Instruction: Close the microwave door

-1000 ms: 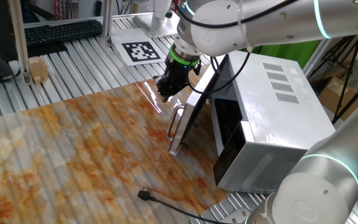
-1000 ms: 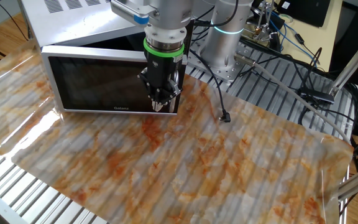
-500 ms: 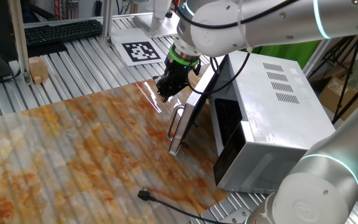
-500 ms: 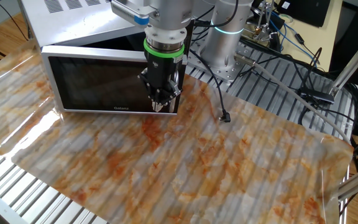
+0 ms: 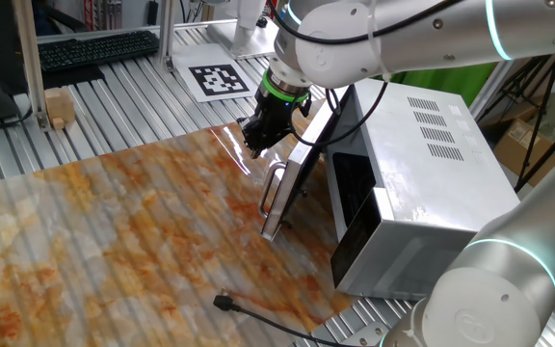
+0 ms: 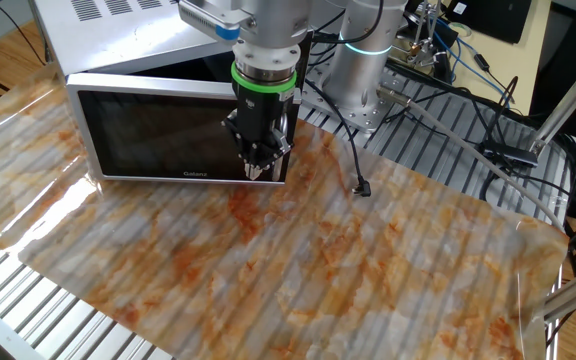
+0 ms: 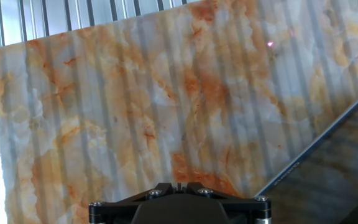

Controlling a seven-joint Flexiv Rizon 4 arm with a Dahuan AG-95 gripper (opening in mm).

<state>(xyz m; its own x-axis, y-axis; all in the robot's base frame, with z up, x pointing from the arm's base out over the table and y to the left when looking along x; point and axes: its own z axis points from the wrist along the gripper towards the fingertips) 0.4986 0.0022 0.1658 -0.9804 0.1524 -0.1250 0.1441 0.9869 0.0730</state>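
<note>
Currently the gripper hangs at the outer face of the door, near its upper edge and just above the handle. In the other fixed view the gripper points down in front of the door, over its right end; its fingertips come together to a narrow point with no visible gap, and nothing is held between them. Whether the fingers touch the door surface cannot be determined from either fixed view.

The door stands partly open. It is hinged at the end far from the handle and swings out at an angle from the microwave, leaving the dark cavity exposed between door and body. The other fixed view shows the dark glass window with a small brand mark along the lower frame, and the microwave with its vented top behind it.

The microwave sits on an orange-and-white marbled mat laid over a slatted metal table. A black cable lies on the mat in front of the microwave. A printed marker tag lies on the slats beyond the mat.

The hand view shows the mat below, the gripper body at the bottom edge, and the door's edge crossing the lower right corner. The fingertips are not visible there.
</note>
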